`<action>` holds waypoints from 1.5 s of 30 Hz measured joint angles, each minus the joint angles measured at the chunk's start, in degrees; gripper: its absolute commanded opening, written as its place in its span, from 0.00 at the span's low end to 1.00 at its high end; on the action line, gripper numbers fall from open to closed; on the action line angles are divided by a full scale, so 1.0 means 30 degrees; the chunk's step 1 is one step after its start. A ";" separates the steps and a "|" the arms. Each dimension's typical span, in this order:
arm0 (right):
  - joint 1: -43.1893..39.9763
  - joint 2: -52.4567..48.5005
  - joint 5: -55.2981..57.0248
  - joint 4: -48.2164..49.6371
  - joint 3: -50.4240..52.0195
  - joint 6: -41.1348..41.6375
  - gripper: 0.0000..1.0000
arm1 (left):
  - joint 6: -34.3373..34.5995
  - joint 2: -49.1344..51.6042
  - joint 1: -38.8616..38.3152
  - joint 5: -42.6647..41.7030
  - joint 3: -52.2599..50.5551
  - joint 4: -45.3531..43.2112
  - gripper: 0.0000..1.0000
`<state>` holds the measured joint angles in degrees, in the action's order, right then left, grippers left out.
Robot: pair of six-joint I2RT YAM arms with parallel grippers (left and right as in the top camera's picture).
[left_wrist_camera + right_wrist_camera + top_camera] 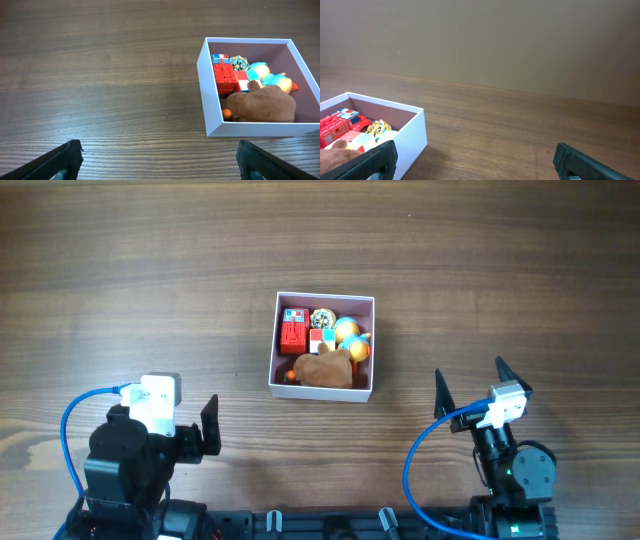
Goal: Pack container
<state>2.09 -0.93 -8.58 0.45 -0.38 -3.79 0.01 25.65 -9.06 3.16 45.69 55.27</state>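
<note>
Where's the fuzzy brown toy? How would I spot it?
Find the white square container in the middle of the wooden table. Look inside, along the wall nearest the robot: the brown toy lies there. It is the biggest and the only plain brown one; its neighbours are small and brightly coloured.

Overhead camera: fixed above, looked straight down on the table [150, 270]. It gave the widest and farthest view, with both arms along the bottom edge and the container [320, 391] near centre.

Left wrist camera: sat low over the table, tilted forward and down. The left gripper [160, 159] showed its fingertips in the two bottom corners; container [265, 129] close, at right.

Right wrist camera: lower still, faced almost level across the table to a plain brown wall [480, 40]. The right gripper [475, 161] showed its fingertips in the bottom corners; one corner of the container [412, 135] at lower left.

All three views shared the container.
</note>
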 measured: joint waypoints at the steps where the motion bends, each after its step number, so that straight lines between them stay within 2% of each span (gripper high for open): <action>1: 0.0000 0.0000 -0.0007 0.0000 0.0000 0.0007 1.00 | 0.0000 -0.0051 0.0058 0.0000 0.0000 -0.0007 1.00; 4: 0.0000 0.0015 -0.0007 0.0000 0.0000 0.0007 1.00 | -0.0022 -0.1195 0.0933 -0.0175 -0.0350 -0.0357 1.00; 6: 0.0000 0.0015 0.0000 0.0000 0.0000 0.0007 1.00 | -0.0058 -0.3330 0.1596 -0.0481 -0.1173 -0.0911 1.00; 10: 0.0000 0.0015 -0.0007 0.0007 0.0000 0.0000 1.00 | 0.0058 -0.6645 0.2004 -0.1545 -0.4597 -0.4058 1.00; 12: 0.0000 0.0015 -0.0007 0.0007 0.0000 0.0000 1.00 | 0.0707 -0.8072 0.2164 -0.2047 -0.7169 -0.6798 1.00; 14: 0.0000 0.0015 -0.0007 0.0000 0.0000 0.0000 1.00 | 0.1195 -0.8240 0.2229 -0.2346 -0.8451 -0.8437 1.00; 20: 0.0000 0.0029 -0.0007 0.0007 0.0000 0.0000 1.00 | 0.1967 -0.8284 0.2353 -0.3002 -1.2713 -1.6276 1.00; 23: 0.0000 0.0029 -0.0007 0.0007 0.0000 0.0000 1.00 | 0.2106 -0.8291 0.2441 -0.2725 -1.3843 -1.7762 1.00; 33: 0.0000 0.0029 -0.0007 0.0007 0.0000 0.0000 1.00 | 0.3708 -0.8291 0.2441 -0.1647 -1.4979 -1.7005 1.00; 45: 0.0000 0.0029 -0.0007 0.0000 0.0000 0.0000 1.00 | 0.3934 -0.8291 0.2441 -0.1647 -1.4979 -1.7005 1.00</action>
<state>2.09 -0.84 -8.60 0.45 -0.38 -3.79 11.81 0.78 -1.74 -1.78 0.75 4.25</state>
